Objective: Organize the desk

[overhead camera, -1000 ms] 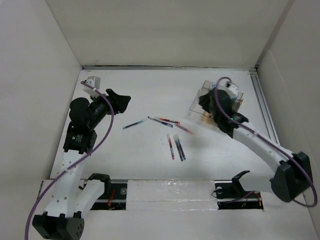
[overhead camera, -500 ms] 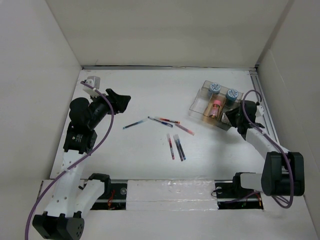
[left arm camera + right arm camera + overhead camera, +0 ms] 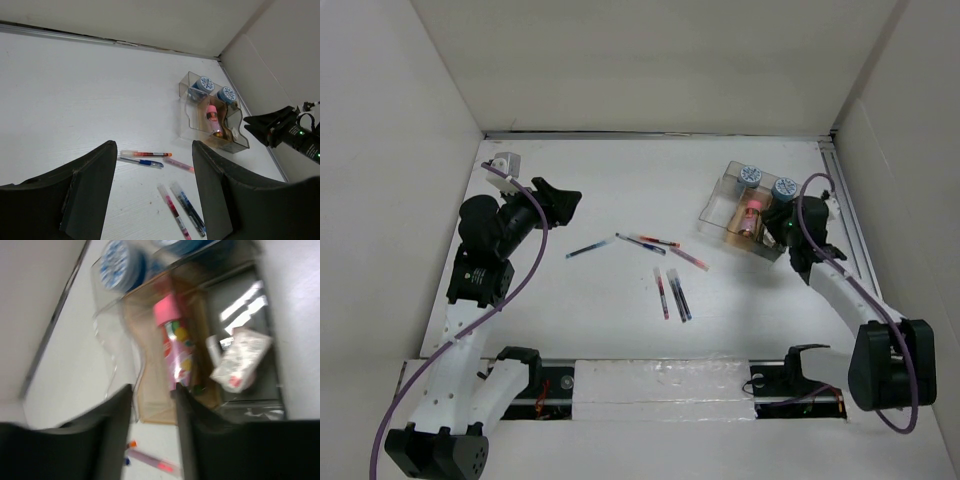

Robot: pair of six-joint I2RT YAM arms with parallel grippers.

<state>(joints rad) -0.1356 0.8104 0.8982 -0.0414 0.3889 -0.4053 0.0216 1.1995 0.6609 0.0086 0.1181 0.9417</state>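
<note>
1. We see the bench (image 3: 620, 170) running from the arms' bases to the back wall. It is flat, stiff and matte white, a surface to work on and not to grasp.
2. Loose pens (image 3: 679, 294) lie mid-bench. We judge them light, slim and prone to roll, so pinch mid-barrel.
3. The left gripper (image 3: 154, 147) hangs released and empty.
4. The right gripper (image 3: 152, 388) looks parted and empty, near the clear tray (image 3: 712, 210).

You're looking at a matte white flat bench (image 3: 620, 190). At centre right, a clear plastic compartment tray (image 3: 187, 112) shows two blue-and-white patterned round lids (image 3: 204, 83) and a pink-capped bottle (image 3: 214, 117). The slim plastic pens (image 3: 147, 154) are red, blue and pink.
</note>
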